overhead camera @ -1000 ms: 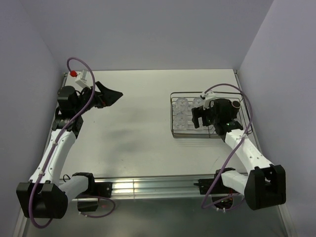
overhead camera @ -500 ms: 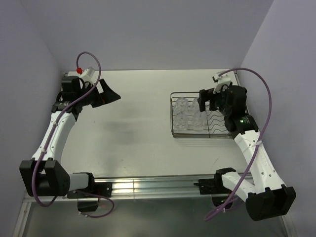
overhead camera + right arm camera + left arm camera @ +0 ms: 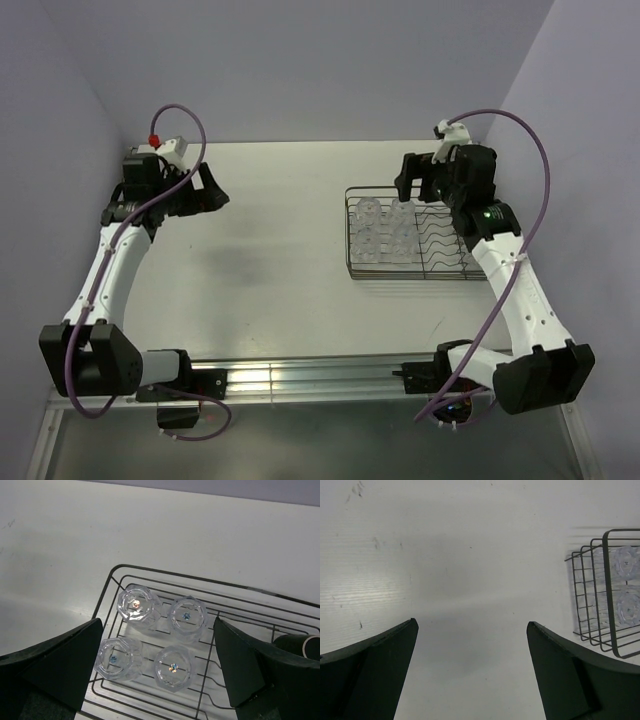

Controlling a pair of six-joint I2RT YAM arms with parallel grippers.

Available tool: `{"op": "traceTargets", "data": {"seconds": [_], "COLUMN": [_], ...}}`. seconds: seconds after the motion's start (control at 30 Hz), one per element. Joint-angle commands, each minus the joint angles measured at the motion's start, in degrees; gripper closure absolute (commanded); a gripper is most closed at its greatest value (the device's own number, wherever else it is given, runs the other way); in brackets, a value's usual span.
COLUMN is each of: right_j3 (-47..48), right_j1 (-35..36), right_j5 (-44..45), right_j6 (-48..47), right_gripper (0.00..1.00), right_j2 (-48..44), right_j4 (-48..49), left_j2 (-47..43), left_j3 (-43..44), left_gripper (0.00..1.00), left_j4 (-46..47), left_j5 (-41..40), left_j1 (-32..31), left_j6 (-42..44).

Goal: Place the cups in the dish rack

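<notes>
A: Left side first. What's the arm doing?
B: The left gripper [image 3: 218, 190] hangs over the far left corner of the worktop [image 3: 280, 260]. Its jaws are spread wide and nothing is in them. Its wrist view shows only bare surface between the fingers [image 3: 380, 665].
A: Where's the rack?
B: The dish rack [image 3: 348, 232] sits by the right edge of the worktop, closer to the far edge than the near one.
A: Cups?
B: Four clear tumblers [image 3: 136, 605] stand in a two-by-two block at the rack's left end, close together. A dark brown mug [image 3: 295, 645] is in the rack's right part. It's half cut off in the right wrist view, so I can't tell which way its handle points.
A: Right arm?
B: The right gripper [image 3: 415, 190] is above the rack's far rim. Its jaws are wide apart with nothing held, and it's clear of the cups.
</notes>
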Motion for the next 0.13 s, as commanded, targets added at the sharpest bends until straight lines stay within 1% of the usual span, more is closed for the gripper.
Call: {"op": "traceTargets", "data": {"seconds": [0.0,0.1], "right_j3": [1.6,1.4], "right_j1": [-0.3,-0.3], "right_j5": [0.6,1.3], "right_j6": [2.3,2.1], "right_gripper": [0.0,0.0], "right_j2": [-0.1,-0.4], "right_j4": [1.8,1.9], "left_j2": [-2.9,-2.5], "left_j3": [0.1,0.5], "left_gripper": [0.01,0.01], "left_j4": [1.2,0.5], "left_j5": [-4.1,-4.0], "left_j1": [0.2,0.2], "left_j6": [2.1,2.3]}}
